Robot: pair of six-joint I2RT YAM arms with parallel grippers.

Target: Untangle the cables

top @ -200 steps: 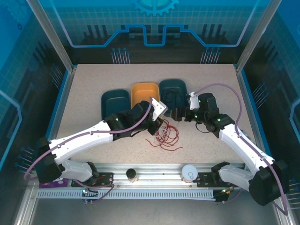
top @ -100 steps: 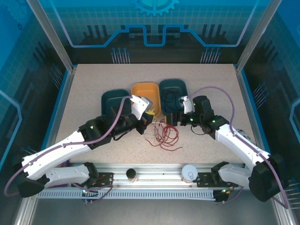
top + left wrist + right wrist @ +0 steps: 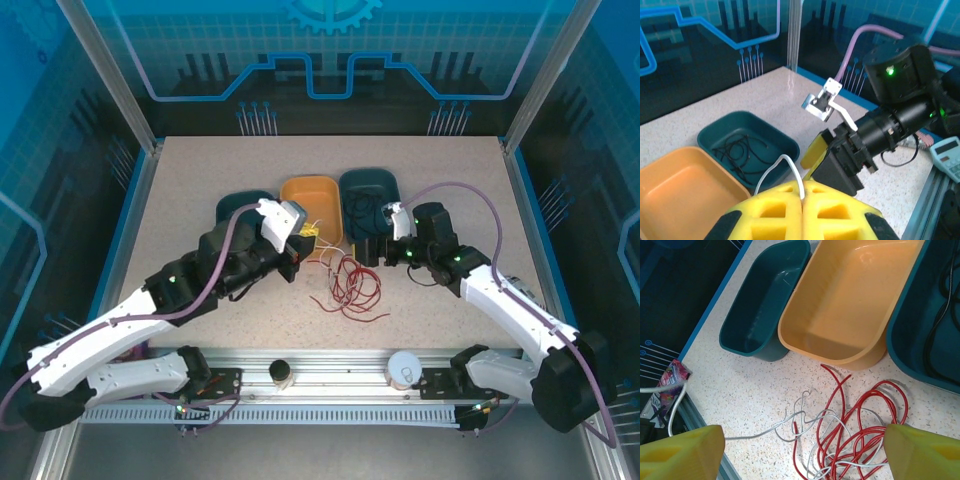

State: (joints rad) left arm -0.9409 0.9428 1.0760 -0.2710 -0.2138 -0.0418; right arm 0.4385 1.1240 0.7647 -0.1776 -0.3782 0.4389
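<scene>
Several thin red and whitish cables (image 3: 350, 285) lie in a loose tangle on the speckled worktop (image 3: 200, 170), the nearest of the task's things. Just beyond the tangle on the right, the right end effector (image 3: 802, 455) hangs over it with its yellow fingers spread wide and nothing gripped between them. To the left, the left end effector (image 3: 802, 192) is clamped on one whitish strand (image 3: 785, 158), which arcs out from between its closed fingers. It hovers at the near rim of the orange plastic tray (image 3: 310, 190). Farther right, thin black cables (image 3: 737, 150) rest in a dark teal tray (image 3: 390, 182).

We judge the step in hand to be drawing that whitish strand out of the red loops. We would pull slowly toward the orange tray and let the right end effector pin the red loops, so the whole knot does not drag along. If the strand tightens, we would ease off rather than tug.
</scene>
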